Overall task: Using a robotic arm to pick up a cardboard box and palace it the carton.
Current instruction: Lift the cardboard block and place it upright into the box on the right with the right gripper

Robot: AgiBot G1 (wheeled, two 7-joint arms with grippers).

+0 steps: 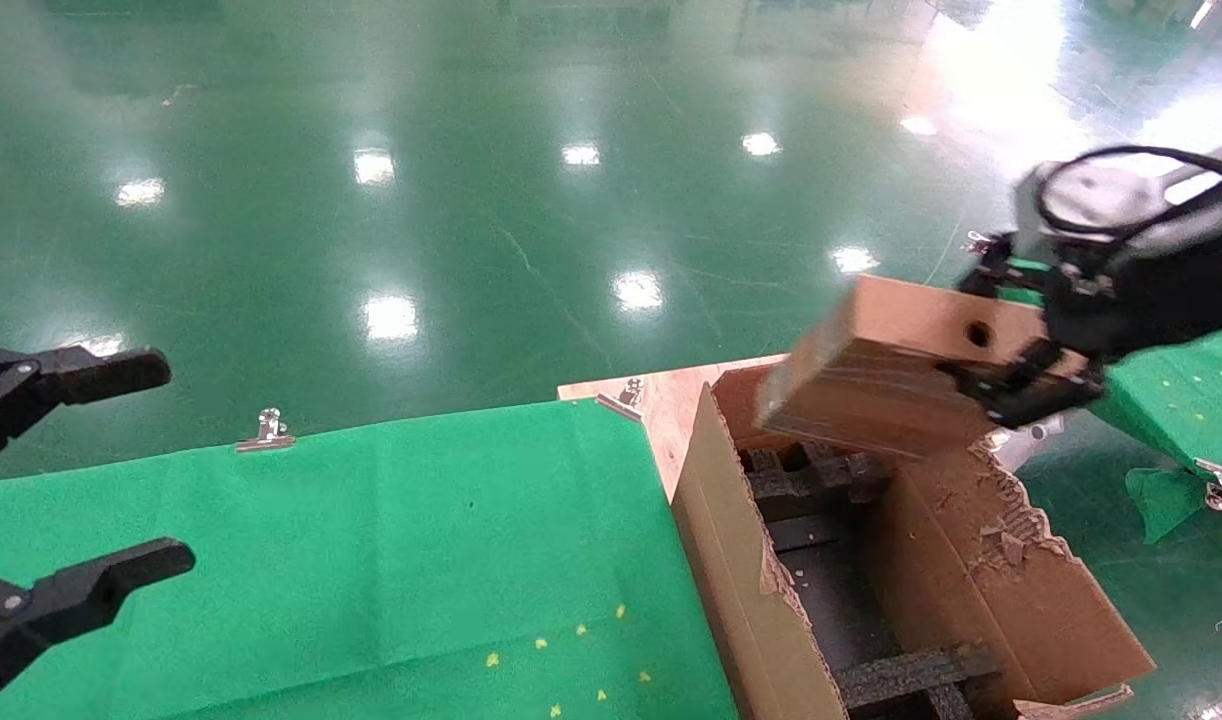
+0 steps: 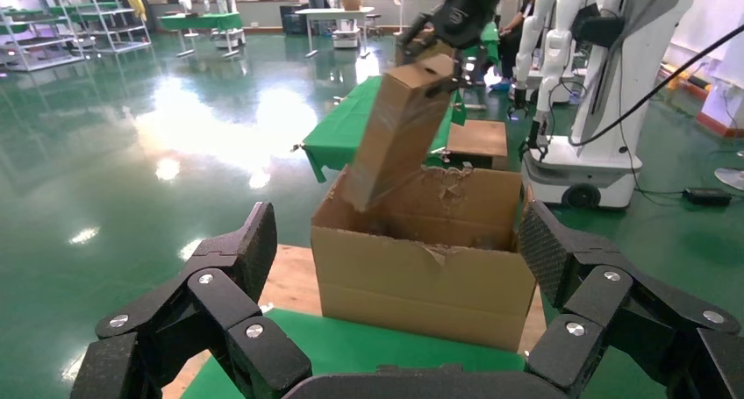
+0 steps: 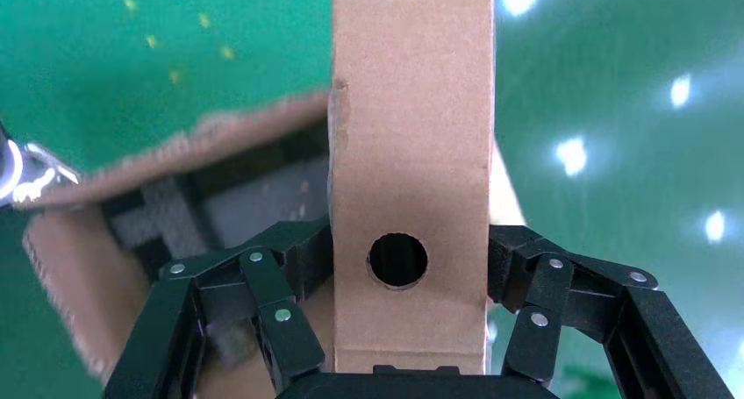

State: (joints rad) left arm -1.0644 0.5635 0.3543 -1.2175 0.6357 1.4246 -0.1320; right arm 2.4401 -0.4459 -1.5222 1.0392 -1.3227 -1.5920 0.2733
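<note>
Head view: the right gripper (image 1: 1021,375), black with jointed link fingers on a white arm, is clamped on one end of the small flat brown cardboard box (image 1: 891,370), which hangs tilted in the air above the far end of the large brown corrugated carton (image 1: 1031,590); the carton has ragged flaps, holds black foam blocks (image 1: 911,675), and stands just right of the green cloth-covered table (image 1: 371,560). The left gripper (image 1: 61,480) is at the near left over the table edge, jaws apart. Left wrist view: the left gripper (image 2: 395,267) is open and holds nothing; beyond it the box (image 2: 399,127) slants down into the carton (image 2: 421,272) opening. Right wrist view: the right gripper (image 3: 408,285) grips both sides of the box (image 3: 408,145), its round hole (image 3: 397,260) facing the camera, the carton (image 3: 79,267) below.
</note>
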